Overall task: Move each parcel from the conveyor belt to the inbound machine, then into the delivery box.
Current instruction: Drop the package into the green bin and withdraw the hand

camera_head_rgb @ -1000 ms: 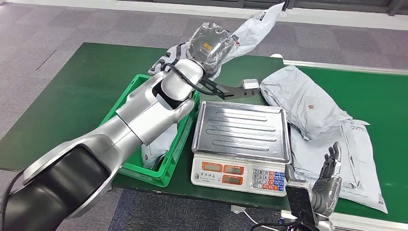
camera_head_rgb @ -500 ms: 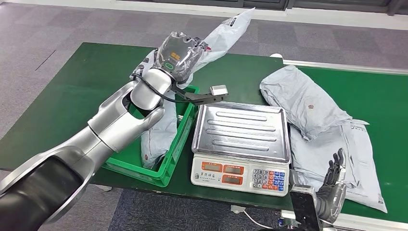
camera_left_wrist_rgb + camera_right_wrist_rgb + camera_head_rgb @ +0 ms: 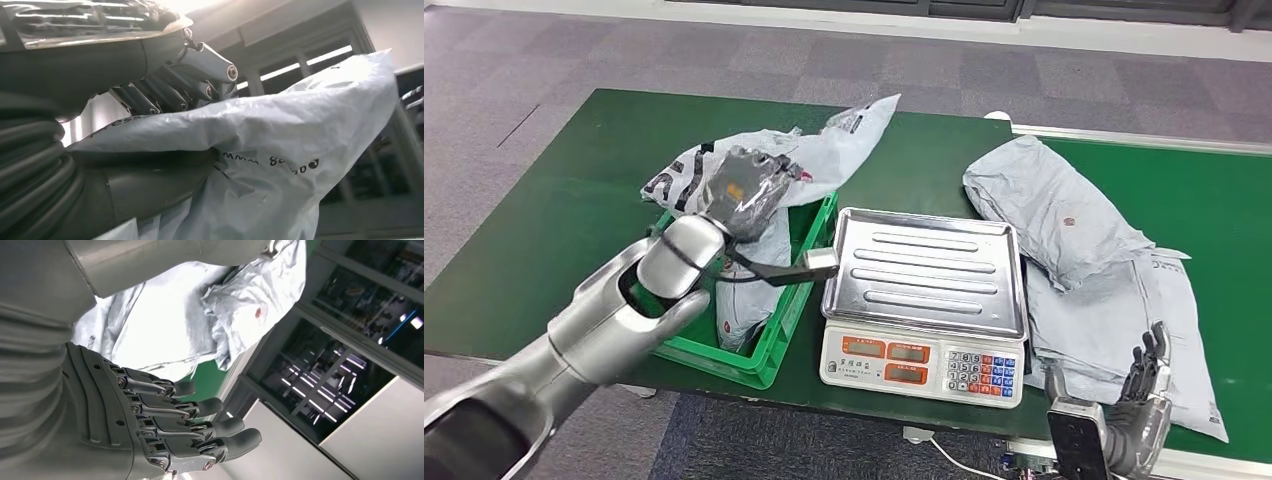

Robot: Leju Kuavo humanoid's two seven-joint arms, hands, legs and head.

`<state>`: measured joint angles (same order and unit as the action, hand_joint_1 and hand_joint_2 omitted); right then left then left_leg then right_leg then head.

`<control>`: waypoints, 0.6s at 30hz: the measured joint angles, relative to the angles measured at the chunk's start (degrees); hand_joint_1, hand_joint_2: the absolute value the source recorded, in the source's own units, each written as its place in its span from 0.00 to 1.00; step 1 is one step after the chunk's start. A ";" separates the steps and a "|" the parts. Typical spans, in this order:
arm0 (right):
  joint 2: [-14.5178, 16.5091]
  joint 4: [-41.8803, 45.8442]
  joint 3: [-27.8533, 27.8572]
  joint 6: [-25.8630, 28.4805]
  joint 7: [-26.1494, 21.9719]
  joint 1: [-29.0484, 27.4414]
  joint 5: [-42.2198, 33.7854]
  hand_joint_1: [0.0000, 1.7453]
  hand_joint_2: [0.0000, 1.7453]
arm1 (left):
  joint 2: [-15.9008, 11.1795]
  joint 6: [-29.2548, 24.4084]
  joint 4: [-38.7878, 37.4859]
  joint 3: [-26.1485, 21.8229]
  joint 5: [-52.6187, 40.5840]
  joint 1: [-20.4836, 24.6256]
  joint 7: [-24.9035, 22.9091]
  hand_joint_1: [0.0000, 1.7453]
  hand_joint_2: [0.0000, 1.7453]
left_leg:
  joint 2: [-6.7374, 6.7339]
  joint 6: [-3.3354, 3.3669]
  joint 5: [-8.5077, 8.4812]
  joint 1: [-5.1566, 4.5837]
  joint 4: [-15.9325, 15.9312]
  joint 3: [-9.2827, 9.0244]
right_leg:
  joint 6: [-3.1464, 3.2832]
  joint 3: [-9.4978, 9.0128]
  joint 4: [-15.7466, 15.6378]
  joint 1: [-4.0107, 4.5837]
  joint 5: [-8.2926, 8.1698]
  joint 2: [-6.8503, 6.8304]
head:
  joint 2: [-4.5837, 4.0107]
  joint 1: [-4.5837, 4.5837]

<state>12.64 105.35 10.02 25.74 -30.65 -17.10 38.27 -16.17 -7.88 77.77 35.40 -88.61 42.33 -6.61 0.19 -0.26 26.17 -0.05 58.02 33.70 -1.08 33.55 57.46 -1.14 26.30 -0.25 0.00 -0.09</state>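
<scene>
Two grey plastic mailers (image 3: 1084,270) beside steel scale (image 3: 924,270); left hand (image 3: 742,190) gripping white parcel (image 3: 824,150) over green crate (image 3: 769,345); right hand (image 3: 1136,410) spread, empty.

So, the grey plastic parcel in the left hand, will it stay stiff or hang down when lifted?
Probably floppy: the grey plastic mailer parcel creases and drapes around the left hand, its free end sticking up and out past the green plastic crate. It looks light for its size. The glossy film may slip.
</scene>
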 joint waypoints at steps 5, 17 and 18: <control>1.02 1.71 1.71 -1.19 -1.48 -2.10 0.10 0.00 1.00 | -2.98 -2.88 13.62 -12.03 -0.82 -15.79 3.14 1.00 1.00 | -0.25 -0.13 0.25 0.01 -0.01 -0.11 | 0.17 0.02 -0.01 0.00 0.16 0.22 | 0.00 0.00; 1.77 2.97 3.12 -2.24 -2.44 -2.86 0.44 0.00 1.00 | -5.89 7.29 27.97 -21.72 2.13 -36.75 9.61 1.00 1.00 | -0.32 -0.15 0.31 0.05 -0.02 -0.16 | 0.19 -0.02 -0.03 0.05 0.24 0.24 | 0.00 0.00; 1.77 2.97 3.12 -2.24 -2.54 -2.82 0.42 0.00 1.00 | -6.17 8.08 28.51 -22.05 2.81 -37.69 10.15 1.00 1.00 | -0.31 -0.15 0.31 0.05 -0.02 -0.15 | 0.19 -0.03 -0.03 0.06 0.24 0.24 | 0.00 0.00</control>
<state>14.40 108.32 13.14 23.50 -33.19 -19.92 38.69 -22.34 0.20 106.28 13.34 -85.80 4.64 3.54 -0.12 -0.42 26.48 0.01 58.01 33.54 -0.89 33.52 57.43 -1.07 26.54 -0.02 0.00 -0.09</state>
